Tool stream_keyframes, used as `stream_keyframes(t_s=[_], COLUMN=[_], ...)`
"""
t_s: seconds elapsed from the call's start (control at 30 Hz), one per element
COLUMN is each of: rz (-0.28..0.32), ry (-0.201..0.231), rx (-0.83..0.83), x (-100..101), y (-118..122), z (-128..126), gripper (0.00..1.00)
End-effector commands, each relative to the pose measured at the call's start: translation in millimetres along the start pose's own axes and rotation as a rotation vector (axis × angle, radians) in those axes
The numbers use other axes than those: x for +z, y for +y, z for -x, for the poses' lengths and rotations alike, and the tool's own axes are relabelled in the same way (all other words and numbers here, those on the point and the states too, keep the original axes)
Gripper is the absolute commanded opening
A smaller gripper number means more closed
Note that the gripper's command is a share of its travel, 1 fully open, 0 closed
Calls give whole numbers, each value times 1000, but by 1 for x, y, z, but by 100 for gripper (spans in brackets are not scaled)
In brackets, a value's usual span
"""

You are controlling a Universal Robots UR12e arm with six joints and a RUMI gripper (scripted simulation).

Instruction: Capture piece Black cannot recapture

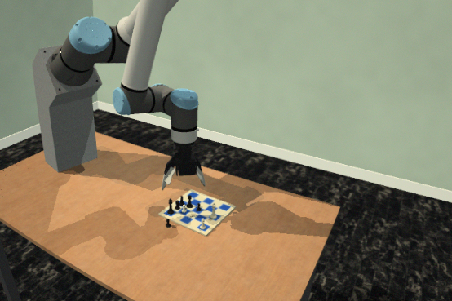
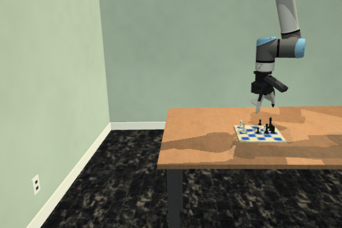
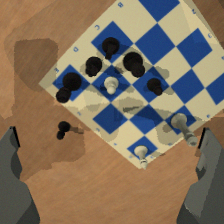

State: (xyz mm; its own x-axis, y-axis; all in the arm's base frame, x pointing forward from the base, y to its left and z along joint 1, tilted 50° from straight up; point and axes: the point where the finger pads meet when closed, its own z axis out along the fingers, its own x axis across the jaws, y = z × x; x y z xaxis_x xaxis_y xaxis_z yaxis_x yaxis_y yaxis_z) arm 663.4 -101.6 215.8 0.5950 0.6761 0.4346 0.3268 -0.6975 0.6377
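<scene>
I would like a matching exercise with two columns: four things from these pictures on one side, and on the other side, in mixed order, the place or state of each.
Things:
1. claw
2. small black piece
3. white piece among the black ones
4. chessboard

Places or states:
A. stands upright on the table, off the board
B. lies flat on the wooden table
C. open, holding nothing, above the table
D. stands on a board square, black pieces around it

Pairs: 1-C, 2-A, 3-D, 4-B
</scene>
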Motion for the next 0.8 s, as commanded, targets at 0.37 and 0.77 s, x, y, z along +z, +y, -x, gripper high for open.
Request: stream_keyframes(t_s=[0.37,0.77], rz=[1,1], ry=[0,0], rx=[70,72], x=[0,0], y=[-1,-1], z=[-3,-3], gripper=[100,20])
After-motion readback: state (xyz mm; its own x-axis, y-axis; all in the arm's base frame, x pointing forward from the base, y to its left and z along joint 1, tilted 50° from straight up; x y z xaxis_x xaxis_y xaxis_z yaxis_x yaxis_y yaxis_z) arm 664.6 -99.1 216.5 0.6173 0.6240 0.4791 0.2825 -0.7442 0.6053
